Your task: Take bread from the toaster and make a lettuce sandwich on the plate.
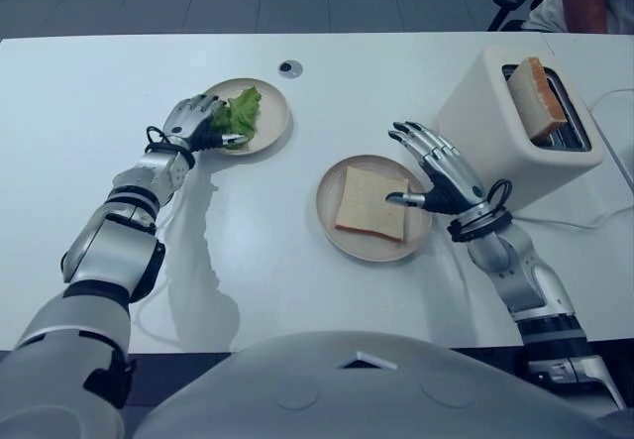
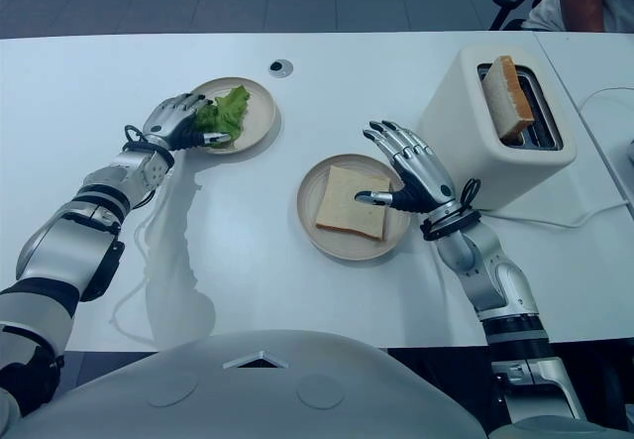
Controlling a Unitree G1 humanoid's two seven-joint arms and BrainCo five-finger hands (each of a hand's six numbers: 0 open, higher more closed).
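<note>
Two plates are sitting on the worktop [image 1: 99, 92], the far plate [image 1: 272, 97] to the left and the near plate [image 1: 332, 221] close to centre. The left robot hand [image 1: 193, 122] is resting at the far plate's left rim, its fingers spread wide at the left edge of the lettuce [image 1: 240, 112], which is lying on that plate. A bread slice [image 1: 371, 203] is lying flat on the near plate. The right robot hand [image 1: 436, 166] is hanging wide open between the near plate and the toaster [image 1: 485, 122], fingers spreading and holding nothing; its thumb tip is showing over the bread slice's right edge, though contact cannot be told. A second slice [image 1: 538, 97] is standing upright in the toaster's slot, and a cable [image 1: 575, 223] is trailing from the toaster across the worktop.
</note>
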